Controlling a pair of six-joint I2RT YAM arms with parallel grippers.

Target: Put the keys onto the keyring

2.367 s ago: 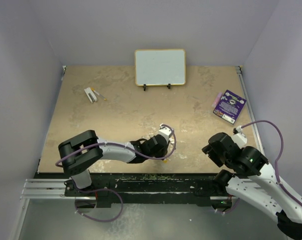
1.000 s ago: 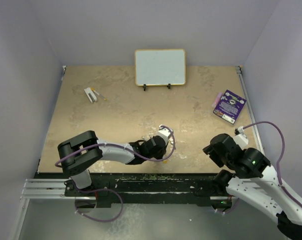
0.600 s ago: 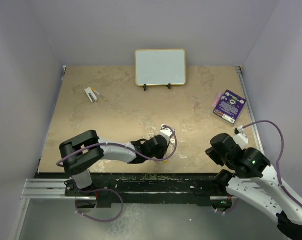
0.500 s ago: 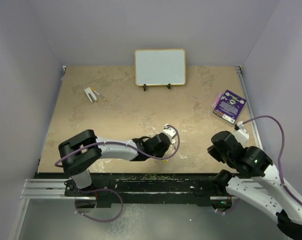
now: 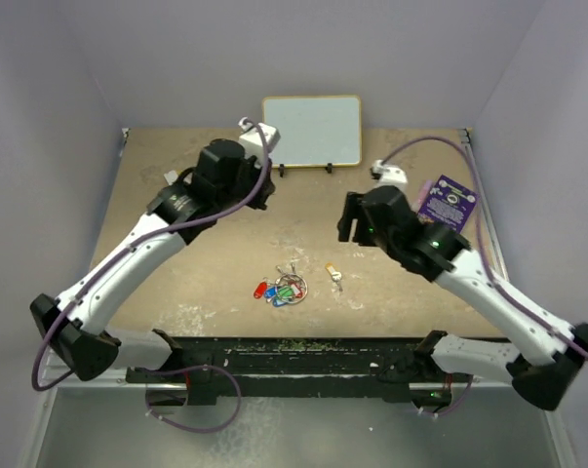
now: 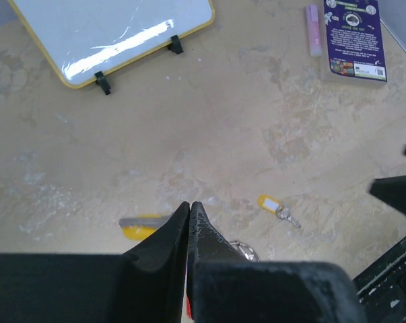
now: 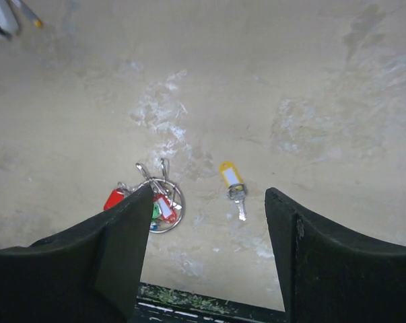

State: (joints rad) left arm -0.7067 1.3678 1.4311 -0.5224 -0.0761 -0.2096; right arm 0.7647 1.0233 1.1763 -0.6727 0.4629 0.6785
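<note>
Plainly, both arms hung high above the tabletop (image 5: 303, 219), and I judge they were held clear so the wrist cameras could take in the keys. The left fingers (image 6: 163, 242) were pressed together on a key with a yellow tag, up toward 11 o'clock, just in front of the whiteboard (image 5: 311, 130). The right fingers (image 7: 118, 249) were spread wide and empty, toward 2 o'clock. That spread looked like readiness to come down on something small.

The bunch of keys (image 5: 279, 290) lay at 6 o'clock, near the front edge. Its red, blue and green tags were heaped on the keyring (image 7: 180, 202), whose wire loop lay flat. Whether every one of them was threaded on the wire could not be told. Another yellow key (image 7: 232, 180) lay alone at 3 o'clock of the bunch, near it but not touching. It therefore seemed to be one of two not yet on the ring, and it sat between the right fingers in their own view.

The whiteboard, propped on two small feet, bore no writing. The purple booklet (image 5: 448, 205) at 2 o'clock carried print and a round emblem, too small to read. A pink stick (image 6: 313, 30) lay just beside it. The lone yellow tag's white insert showed no legible words.
</note>
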